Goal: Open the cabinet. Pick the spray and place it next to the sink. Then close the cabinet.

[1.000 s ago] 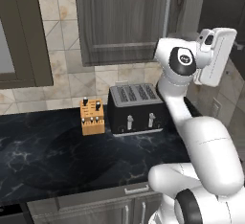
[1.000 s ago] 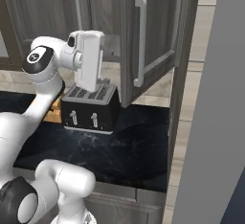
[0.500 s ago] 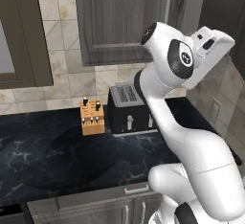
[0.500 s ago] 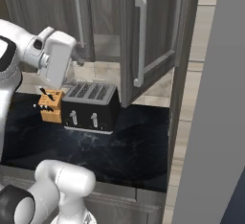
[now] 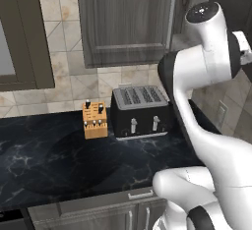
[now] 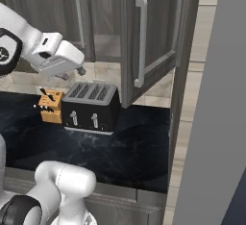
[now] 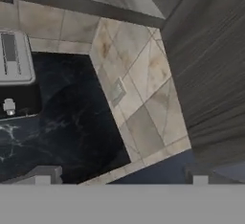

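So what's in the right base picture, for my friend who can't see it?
A grey cabinet door hangs open above a black counter. Under it sit a black toaster and an orange knife block, with the robot's white arm reaching over them.

Black toaster (image 5: 141,112) just beside orange knife block (image 5: 95,120) on black marbled counter (image 5: 54,160).

No readable text, labels or numbers anywhere.

A: Obstacles on counter (image 5: 44,155)?
B: Toaster (image 5: 141,111) and knife block (image 5: 94,120) by the backsplash; front stretch free.
A: Overhead?
B: Open cabinet door (image 6: 149,36) swung out over the counter's right end.
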Robot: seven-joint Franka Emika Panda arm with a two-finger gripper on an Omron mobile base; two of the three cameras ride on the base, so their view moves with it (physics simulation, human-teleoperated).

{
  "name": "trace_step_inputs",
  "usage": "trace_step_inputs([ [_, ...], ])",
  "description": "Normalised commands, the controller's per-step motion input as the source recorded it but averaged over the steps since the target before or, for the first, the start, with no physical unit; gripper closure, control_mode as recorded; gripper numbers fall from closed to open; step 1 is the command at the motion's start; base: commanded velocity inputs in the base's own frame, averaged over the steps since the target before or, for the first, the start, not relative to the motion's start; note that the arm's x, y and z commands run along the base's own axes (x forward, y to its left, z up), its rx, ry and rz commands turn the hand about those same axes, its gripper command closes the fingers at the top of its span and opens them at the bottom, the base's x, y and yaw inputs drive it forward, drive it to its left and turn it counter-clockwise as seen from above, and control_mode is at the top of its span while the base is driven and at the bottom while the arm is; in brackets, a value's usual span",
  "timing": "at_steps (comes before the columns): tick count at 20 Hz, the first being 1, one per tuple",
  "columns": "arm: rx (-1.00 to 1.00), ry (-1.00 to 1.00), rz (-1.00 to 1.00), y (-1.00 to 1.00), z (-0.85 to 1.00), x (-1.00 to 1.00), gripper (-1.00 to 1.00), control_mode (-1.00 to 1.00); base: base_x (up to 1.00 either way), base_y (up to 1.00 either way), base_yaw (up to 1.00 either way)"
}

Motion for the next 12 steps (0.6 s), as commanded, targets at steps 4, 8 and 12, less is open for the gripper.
trace_step_inputs([
  [4, 0.39, -0.33, 0.11, 0.13, -0.01, 0.32, -1.0, -1.0, 0.0, 0.0, 0.0],
  [8, 0.34, -0.29, 0.13, 0.24, 0.01, 0.18, -1.0, -1.0, 0.0, 0.0, 0.0],
  [12, 0.11, -0.15, 0.18, 0.43, 0.15, -0.09, -1.0, -1.0, 0.0, 0.0, 0.0],
])
